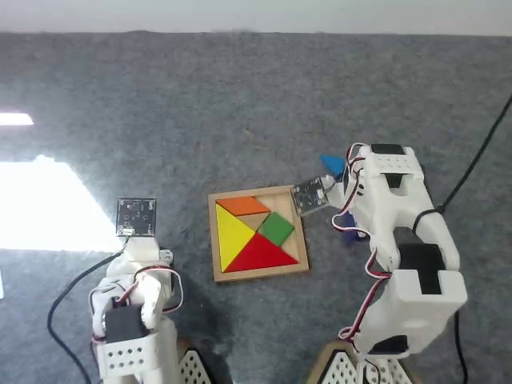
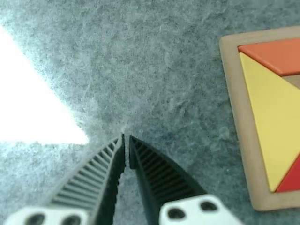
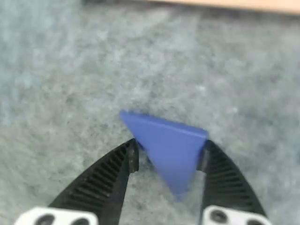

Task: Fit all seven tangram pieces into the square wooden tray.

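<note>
A grey felt counter holds a square wooden tray near its middle, seen from above. Four pieces lie inside the tray: an orange piece along the far edge, a yellow triangle on the left, a red triangle along the near edge, and a green square towards the right. Bare wood shows around the green square. The white right arm stands just right of the tray. The right claw pinches a blue triangle between its two ribbed fingers, one finger on each side; this piece sits outside the tray, off its right side. The left arm stands at the near left, apart from the tray. The left claw is pressed together, holding nothing, over bare felt to the left of the tray.
</note>
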Controlling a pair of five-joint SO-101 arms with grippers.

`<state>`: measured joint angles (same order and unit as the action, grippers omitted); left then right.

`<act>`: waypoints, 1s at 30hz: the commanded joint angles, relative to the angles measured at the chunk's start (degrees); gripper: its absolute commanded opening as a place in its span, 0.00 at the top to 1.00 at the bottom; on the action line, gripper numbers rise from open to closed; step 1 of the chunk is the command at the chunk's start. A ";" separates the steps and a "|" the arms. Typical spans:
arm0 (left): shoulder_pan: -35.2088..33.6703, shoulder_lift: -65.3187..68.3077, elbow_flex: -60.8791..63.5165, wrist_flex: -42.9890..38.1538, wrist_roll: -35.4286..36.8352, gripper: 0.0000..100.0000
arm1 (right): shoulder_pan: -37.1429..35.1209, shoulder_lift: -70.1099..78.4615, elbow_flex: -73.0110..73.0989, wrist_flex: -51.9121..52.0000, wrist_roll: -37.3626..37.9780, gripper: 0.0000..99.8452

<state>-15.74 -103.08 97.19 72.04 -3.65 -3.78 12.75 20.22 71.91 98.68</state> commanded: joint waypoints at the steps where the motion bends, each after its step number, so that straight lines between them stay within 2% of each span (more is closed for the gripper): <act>1: -0.53 -1.05 -0.75 0.18 0.09 0.99 | -3.38 -0.22 -1.93 0.13 -10.64 0.83; 9: -0.53 -1.05 -0.75 0.18 0.09 0.99 | -11.38 -0.31 -2.11 0.22 -40.35 0.86; 12: -0.53 -1.05 -0.75 0.18 0.09 0.99 | -10.42 -0.31 -2.02 -0.13 -39.21 0.82; 20: -0.53 -1.05 -0.75 0.18 0.09 0.99 | -9.80 -4.00 -1.58 -0.31 -32.88 0.62; 30: -0.53 -1.05 -0.75 0.18 0.09 0.99 | -11.21 -5.41 9.14 -12.00 -26.29 0.60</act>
<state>-15.74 -103.08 97.19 72.04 -3.65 -14.15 10.90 27.16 63.65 69.76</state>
